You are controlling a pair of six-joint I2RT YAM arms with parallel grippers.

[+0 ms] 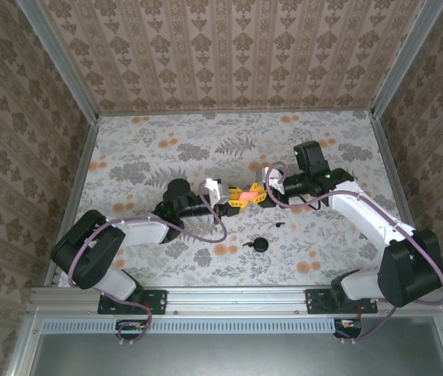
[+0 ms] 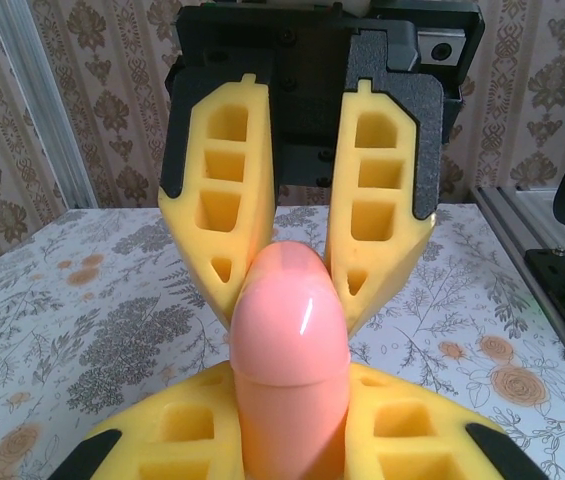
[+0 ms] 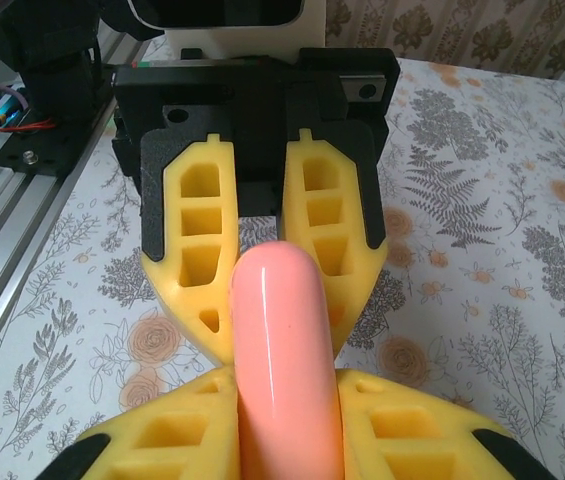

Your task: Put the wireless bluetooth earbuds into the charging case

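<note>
A salmon-pink charging case [image 1: 248, 195], its lid shut along a seam, hangs above the middle of the table between both grippers. My left gripper [image 1: 237, 199] is shut on one end of it; in the left wrist view its yellow fingers [image 2: 177, 430] press the case [image 2: 290, 350] from both sides. My right gripper [image 1: 259, 192] comes from the opposite side and is shut on the other end; in the right wrist view the case [image 3: 284, 340] sits between its own pads [image 3: 172, 435]. Small black pieces that look like earbuds [image 1: 262, 244] lie on the table nearer the arms.
The floral tablecloth [image 1: 150, 149] is walled by patterned panels at the back and sides. A metal rail [image 1: 237, 298] runs along the near edge by the arm bases.
</note>
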